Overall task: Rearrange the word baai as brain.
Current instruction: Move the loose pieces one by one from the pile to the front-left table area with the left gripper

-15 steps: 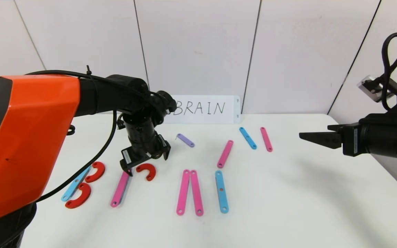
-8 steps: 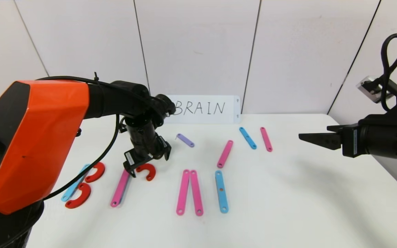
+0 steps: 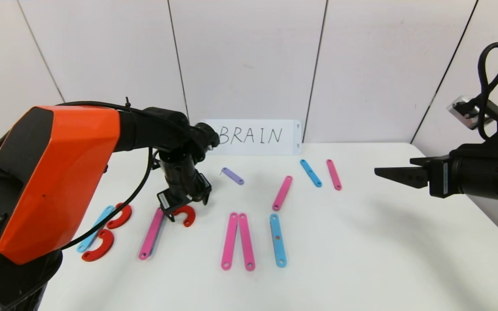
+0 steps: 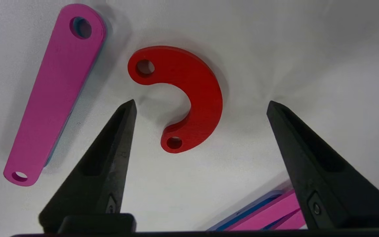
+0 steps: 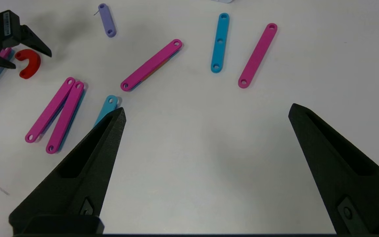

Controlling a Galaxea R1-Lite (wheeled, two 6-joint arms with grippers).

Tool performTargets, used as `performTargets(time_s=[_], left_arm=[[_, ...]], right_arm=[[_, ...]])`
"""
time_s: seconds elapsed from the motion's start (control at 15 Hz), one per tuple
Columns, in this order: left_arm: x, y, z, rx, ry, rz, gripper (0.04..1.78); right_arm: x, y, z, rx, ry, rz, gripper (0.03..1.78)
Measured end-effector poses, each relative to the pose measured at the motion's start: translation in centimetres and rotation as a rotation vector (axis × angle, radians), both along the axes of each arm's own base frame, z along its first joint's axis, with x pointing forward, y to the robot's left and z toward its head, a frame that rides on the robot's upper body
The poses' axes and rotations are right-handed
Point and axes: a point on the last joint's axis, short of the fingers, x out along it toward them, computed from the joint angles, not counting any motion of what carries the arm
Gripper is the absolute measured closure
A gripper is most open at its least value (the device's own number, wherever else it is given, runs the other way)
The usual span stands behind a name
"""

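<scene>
White tabletop (image 3: 361,259) against pale wall panels, with a handwritten BRAIN card (image 3: 255,137) propped at the back edge. Far left: a blue strip (image 3: 94,228) flanked by two red curves, one upper (image 3: 119,216) and one lower (image 3: 98,246), reading as a B. Next along: a long pink strip (image 3: 151,234) lying on a blue one, and just beside its top the red C-shaped curve (image 4: 183,95) now in play. Left gripper (image 3: 184,206) low over that curve, fingers (image 4: 110,158) parted and straddling it, nothing held, neither tip touching it in the wrist view.

Judged the step in hand: taking up this curve to shape the bowl of an R against the pink strip. Best done by centring across the curve's thick middle rather than its holed ends, dropping straight down to table level before closing, and keeping the near tip off the pink strip so the upright does not skid. Flat, thin plastic; likely to slip or pivot if pinched off-centre.

Centre: two pink strips (image 3: 237,241) side by side, a blue strip (image 3: 278,240), a small lilac strip (image 3: 233,176) and a slanted pink one (image 3: 282,192) behind. Farther right: a short blue strip (image 3: 311,173) and a pink strip (image 3: 334,174) near the card. Far right: right gripper (image 3: 389,172) parked well above the table edge, fingers spread wide, empty.
</scene>
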Motion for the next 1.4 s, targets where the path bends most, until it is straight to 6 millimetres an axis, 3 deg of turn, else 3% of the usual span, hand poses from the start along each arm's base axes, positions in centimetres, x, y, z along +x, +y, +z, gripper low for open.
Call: performTargets(time_s=[0.27,0.47,0.93,1.4], left_arm=[[0.3,-0.1,-0.9,0.012,0.017,-0.004,1.21],[0.4,-0.2,-1.0,0.010,0.013,-0.003,1.52],[0.2,-0.1,-0.8,0.037,0.021,-0.077,1.53],[-1.1,1.1,1.6,0.059,0.055,-0.468,1.53]], right_arm=[[0.0,0.0,0.0,0.000,0.000,0.000,0.08],[0.0,0.0,-0.1,0.000,0.002,0.000,0.08],[-0.1,0.1,-0.1,-0.002,0.003,0.006,0.08],[-0.1,0.3,-0.3,-0.003,0.008,0.014,0.08]])
